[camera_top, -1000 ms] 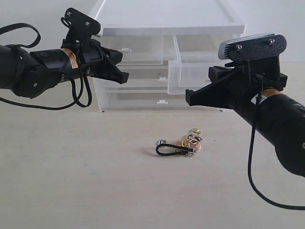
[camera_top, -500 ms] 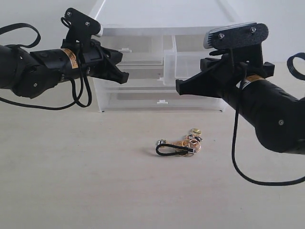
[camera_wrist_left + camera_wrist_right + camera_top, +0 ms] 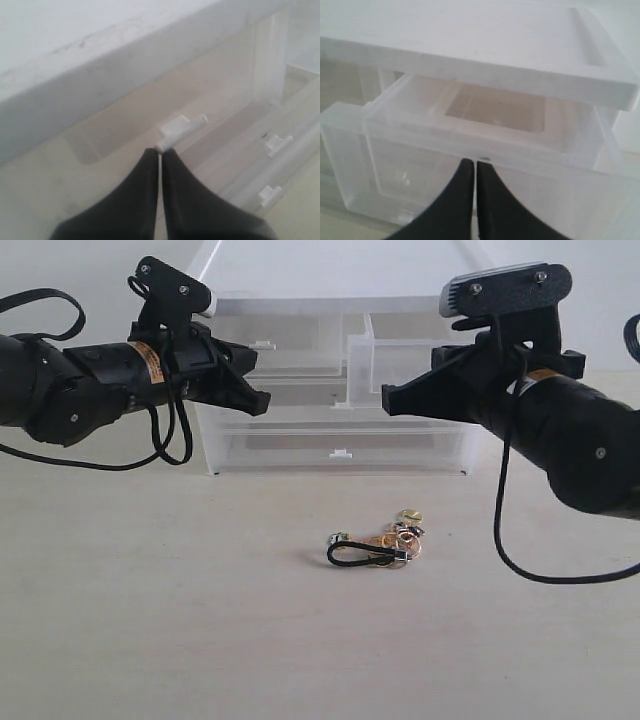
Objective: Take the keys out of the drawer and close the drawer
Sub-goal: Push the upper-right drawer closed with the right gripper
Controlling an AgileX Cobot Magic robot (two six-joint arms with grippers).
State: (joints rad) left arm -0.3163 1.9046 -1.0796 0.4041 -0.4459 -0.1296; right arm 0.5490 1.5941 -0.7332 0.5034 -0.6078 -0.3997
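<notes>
Slid further in, the drawer [image 3: 420, 170], likely light and slick, wants pushing mid-front, just ahead of the right gripper [image 3: 476, 163], tips pressed together.

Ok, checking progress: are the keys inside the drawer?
No, the keys lie on the table, in front of and outside the partly open drawer.

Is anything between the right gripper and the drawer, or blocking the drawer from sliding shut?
Nothing visible. The shut right gripper is at the front wall of the drawer, which looks empty. The keys lie apart on the table.
</notes>
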